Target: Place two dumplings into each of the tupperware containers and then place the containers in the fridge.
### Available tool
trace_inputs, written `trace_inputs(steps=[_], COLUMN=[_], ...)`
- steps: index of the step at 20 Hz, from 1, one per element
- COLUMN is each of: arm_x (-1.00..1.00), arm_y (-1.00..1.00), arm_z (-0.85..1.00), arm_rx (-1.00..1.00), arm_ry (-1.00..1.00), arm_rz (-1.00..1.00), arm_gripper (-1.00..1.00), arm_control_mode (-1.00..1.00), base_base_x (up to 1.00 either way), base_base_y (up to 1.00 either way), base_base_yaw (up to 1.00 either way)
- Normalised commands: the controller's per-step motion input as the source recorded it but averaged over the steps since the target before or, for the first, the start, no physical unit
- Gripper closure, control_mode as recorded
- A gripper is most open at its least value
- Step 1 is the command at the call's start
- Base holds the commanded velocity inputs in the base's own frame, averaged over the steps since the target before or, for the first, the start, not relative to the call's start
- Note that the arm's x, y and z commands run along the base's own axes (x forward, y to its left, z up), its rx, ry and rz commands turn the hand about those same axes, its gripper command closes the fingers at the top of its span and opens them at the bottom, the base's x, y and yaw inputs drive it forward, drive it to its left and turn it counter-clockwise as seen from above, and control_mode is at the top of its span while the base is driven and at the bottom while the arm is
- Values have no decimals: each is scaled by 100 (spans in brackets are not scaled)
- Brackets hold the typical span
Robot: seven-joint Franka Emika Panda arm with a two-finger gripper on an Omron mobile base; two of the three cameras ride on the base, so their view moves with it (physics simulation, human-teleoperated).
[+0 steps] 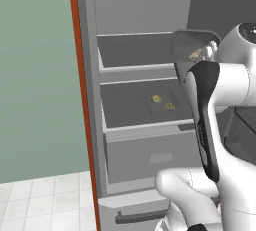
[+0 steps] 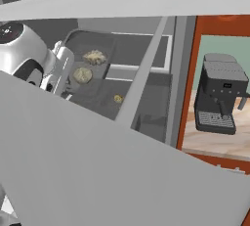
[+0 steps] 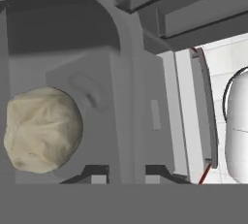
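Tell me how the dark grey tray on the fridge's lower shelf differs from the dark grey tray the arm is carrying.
The dark grey tray on the lower fridge shelf lies flat, free of the robot. The dark grey tray near the upper shelf is tilted in the air, its rim pinched in the shut gripper. Both trays are lidless and hold two tan dumplings.
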Motion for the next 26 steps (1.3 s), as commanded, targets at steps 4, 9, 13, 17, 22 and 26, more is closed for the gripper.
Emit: trace_inputs(steps=[4, 9, 13, 17, 22, 26], arm_x=[98, 87, 82, 97, 75, 86], arm_y=[0, -10, -1, 1, 10, 0], arm_z=[24, 6, 0, 0, -28, -18], arm_rx=[0, 2, 1, 0, 0, 0], arm_ry=[8, -1, -5, -1, 0, 0], arm_rz=[5, 8, 4, 0, 0, 0], arm_gripper=[100, 100, 100, 100, 100, 100], arm_control_mode=[-100, -100, -100, -100, -100, -100], base_base_x=[0, 0, 0, 0, 0, 0], base_base_y=[0, 0, 0, 0, 0, 0], base_base_yaw=[0, 0, 0, 0, 0, 0])
